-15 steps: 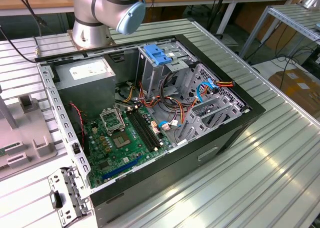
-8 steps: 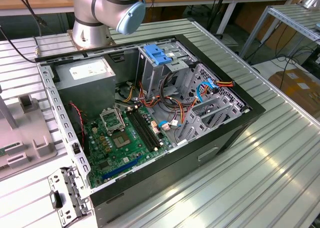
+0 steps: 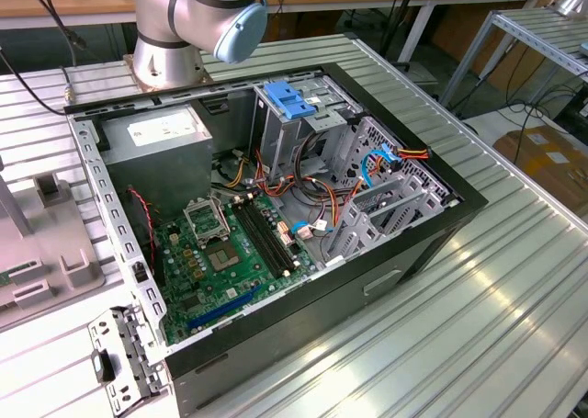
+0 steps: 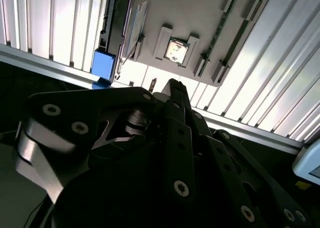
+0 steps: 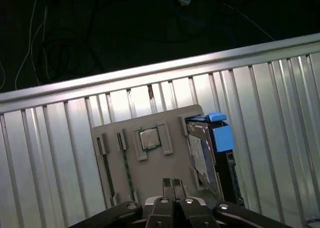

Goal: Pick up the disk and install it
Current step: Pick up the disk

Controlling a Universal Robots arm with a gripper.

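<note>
I count one disk (image 5: 202, 150). It stands on its edge at one side of a grey tray (image 5: 150, 175), and it has two blue tabs (image 5: 220, 137) at its end. The tray lies on the ribbed counter (image 5: 60, 153). On the tray I also count one square chip (image 5: 148, 139) and two long thin sticks (image 5: 126, 173) in slots. My one gripper (image 5: 172, 184) hangs over the tray near the disk but apart from it. Its two fingertips are pressed together with nothing between them. The gripper's dark parts hide part of the near end of the tray in the first wrist view. In the exterior view I see one open computer case (image 3: 322, 299) and one arm (image 3: 197, 9). The tray sits at the exterior view's left, cut off by the edge.
</note>
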